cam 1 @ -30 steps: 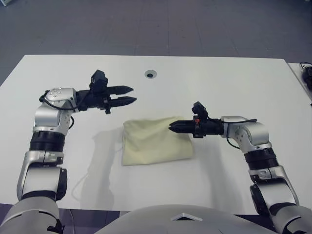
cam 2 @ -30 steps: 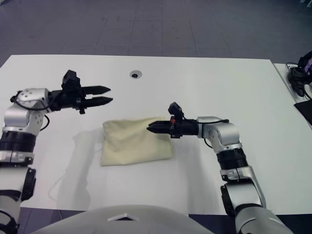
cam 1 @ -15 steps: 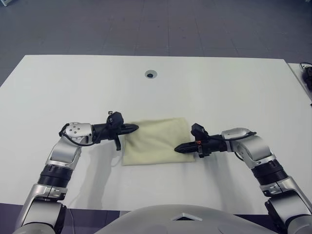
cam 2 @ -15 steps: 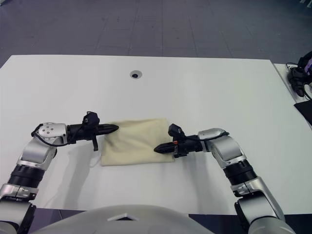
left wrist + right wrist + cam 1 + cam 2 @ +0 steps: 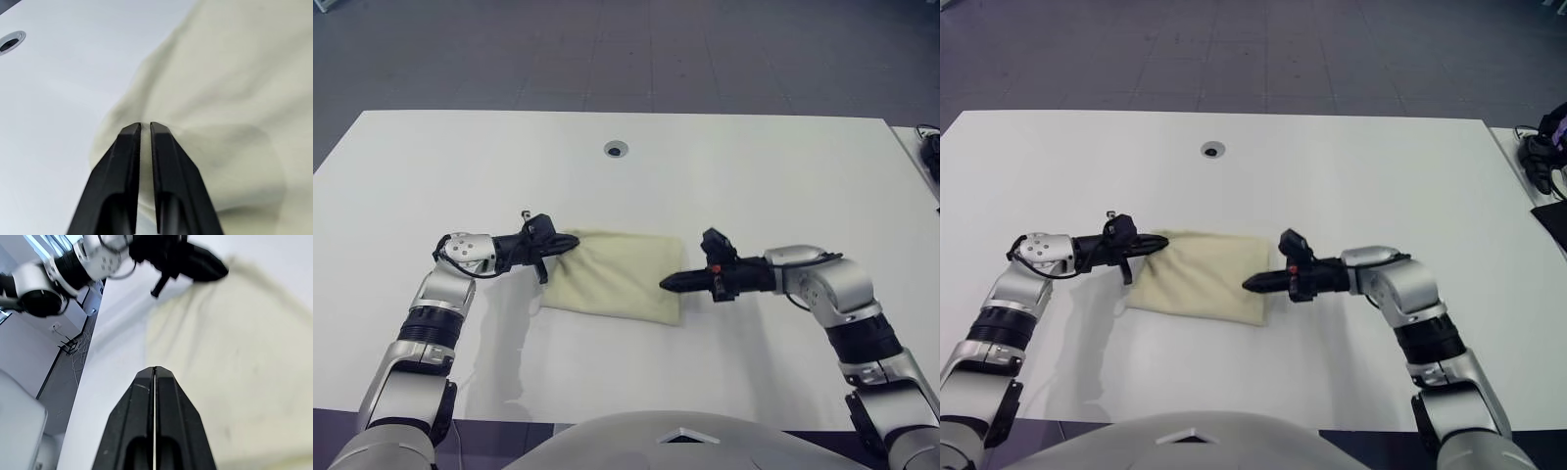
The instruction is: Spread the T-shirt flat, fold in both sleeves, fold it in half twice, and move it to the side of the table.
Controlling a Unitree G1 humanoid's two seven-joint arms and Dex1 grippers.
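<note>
Nearest you, the white worktop (image 5: 607, 372) is running along its 6 o'clock edge. Just beyond it, the folded T-shirt (image 5: 612, 276) is lying near the middle. Its long axis is running from 9 o'clock to 3 o'clock, and its nearest corner is pointing toward 4 o'clock. Your right hand (image 5: 668, 284) is sitting at the shirt's 3 o'clock edge with its fingers pressed together and nothing visibly gripped; you cannot tell whether the tip is touching the cloth. Your left hand (image 5: 570, 241) is pinching the shirt's 10 o'clock corner, its fingers (image 5: 128, 147) clamped on puckered fabric. The worktop is stretching well past the shirt toward 9 and 3 o'clock. Farther off at 12 o'clock, a round hole (image 5: 616, 149) is sitting well apart from the shirt.
</note>
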